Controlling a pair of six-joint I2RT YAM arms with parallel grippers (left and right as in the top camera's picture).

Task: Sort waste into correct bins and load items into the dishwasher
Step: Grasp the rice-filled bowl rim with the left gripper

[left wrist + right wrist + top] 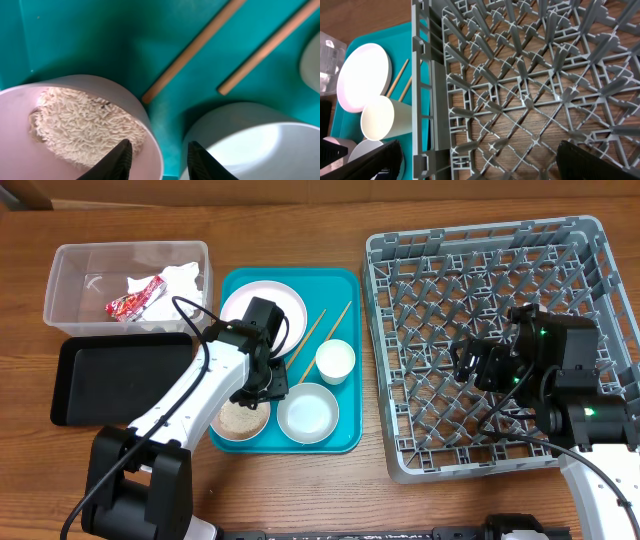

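Observation:
A pink bowl holding loose white rice sits at the front left of the teal tray. My left gripper is open, and its fingers straddle the bowl's right rim, one over the rice and one on the side of the empty white bowl. A white plate, a cup and two chopsticks also lie on the tray. My right gripper is wide open and empty over the grey dish rack. The red wrapper and white tissue lie in the clear tub.
The black tray lies in front of the clear tub, under my left arm. In the right wrist view the rack's left wall stands between my fingers and the cup, plate and chopsticks.

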